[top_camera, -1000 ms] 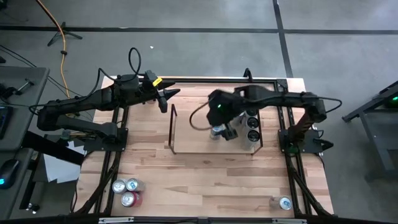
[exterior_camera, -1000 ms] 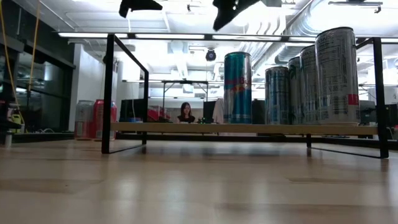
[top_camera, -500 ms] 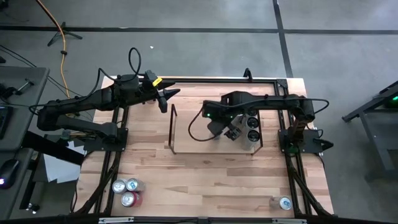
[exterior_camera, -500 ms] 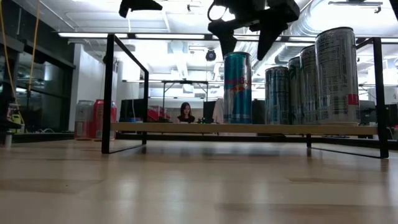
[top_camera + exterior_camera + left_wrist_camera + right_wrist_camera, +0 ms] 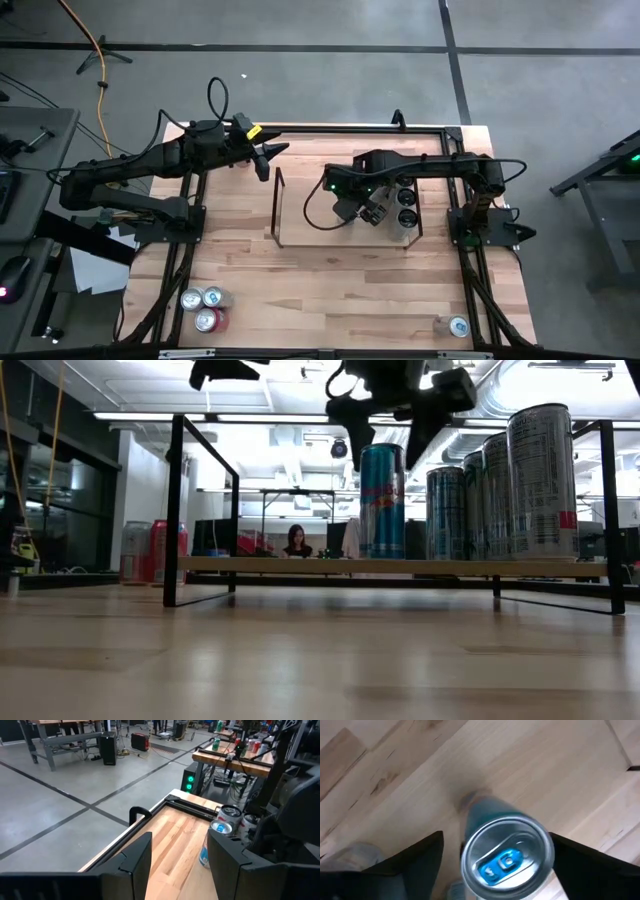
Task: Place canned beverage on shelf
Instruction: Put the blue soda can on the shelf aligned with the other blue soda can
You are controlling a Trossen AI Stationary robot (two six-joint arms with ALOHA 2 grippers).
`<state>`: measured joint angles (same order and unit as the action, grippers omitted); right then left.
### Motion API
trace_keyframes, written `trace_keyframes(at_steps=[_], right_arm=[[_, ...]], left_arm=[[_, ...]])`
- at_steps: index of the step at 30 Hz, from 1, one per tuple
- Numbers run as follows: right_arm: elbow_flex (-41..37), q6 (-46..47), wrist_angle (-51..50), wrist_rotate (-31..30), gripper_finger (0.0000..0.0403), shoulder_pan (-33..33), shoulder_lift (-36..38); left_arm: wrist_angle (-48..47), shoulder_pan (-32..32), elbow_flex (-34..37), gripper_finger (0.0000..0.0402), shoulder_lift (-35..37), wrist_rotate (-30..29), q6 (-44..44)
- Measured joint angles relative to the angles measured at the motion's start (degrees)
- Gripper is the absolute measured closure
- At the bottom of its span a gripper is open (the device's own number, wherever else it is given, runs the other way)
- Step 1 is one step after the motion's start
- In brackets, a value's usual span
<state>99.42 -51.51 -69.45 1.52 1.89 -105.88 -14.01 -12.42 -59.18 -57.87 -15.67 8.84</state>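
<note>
From above, I've got the right gripper [image 5: 352, 211] hanging over the low black wire-rod shelf [image 5: 279, 205] mid-table, w/ the right arm reaching in from the right edge. It sits just beside a row of upright cans w/ dark tops [image 5: 407, 196] at the shelf's right end. The blue can is hidden under the gripper in this view. Left gripper [image 5: 268, 158] waits off past the shelf's left end, near the table's far-left corner, fingers apart, nothing in them. Three loose cans, silver and red [image 5: 204, 306], stand at the near-left of the light wooden tabletop [image 5: 330, 290]; one more silver-top can [image 5: 457, 326] near-right.

At table height, the right gripper [image 5: 385, 422] is above the tall blue-and-silver beverage can [image 5: 382, 502], fingers spread wider than the can, tips down around its top rim; can't tell if either touches. Can stands upright on the shelf's pale board, apart from a row of taller grey cans [image 5: 540, 480] to its right. A person sits in the room behind.

Left wrist cam: own fingers [image 5: 135, 857] parted, empty; blue-top can [image 5: 216, 840] and right arm farther off.

Right wrist cam: looking straight down on the can's silver lid w/ blue tab [image 5: 506, 860], a dark finger [image 5: 415, 855] on either side w/ a gap to the can's wall visible only on the left. Not gripped.
</note>
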Motion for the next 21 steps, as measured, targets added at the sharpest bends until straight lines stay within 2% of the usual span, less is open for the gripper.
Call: trace_keyframes(at_steps=[9, 11, 14, 17, 21], right_arm=[[0.0, 0.0, 1.9, 0.0, 0.0168, 0.0, 0.0], [0.0, 0.4, 1.9, -0.6, 0.0175, -0.2, 0.1], [0.6, 3.0, 1.1, -4.5, 0.0175, -0.9, 0.3], [3.8, 8.8, -1.3, -6.1, 0.0175, -1.0, 0.4], [9.0, 26.7, -6.4, -2.9, 0.0175, -0.3, 0.4]], left_arm=[[-0.4, 0.0, 0.0, 0.0254, 0.0, 0.0, 0.1], [-0.4, 0.0, 0.0, 0.0254, 0.0, 0.0, 0.0], [-0.4, 0.0, 0.0, 0.0254, 0.0, 0.0, 0.0], [-0.4, 0.0, 0.0, 0.0254, 0.0, 0.0, 0.0], [-0.4, 0.0, 0.0, 0.0254, 0.0, -0.2, -1.5]])
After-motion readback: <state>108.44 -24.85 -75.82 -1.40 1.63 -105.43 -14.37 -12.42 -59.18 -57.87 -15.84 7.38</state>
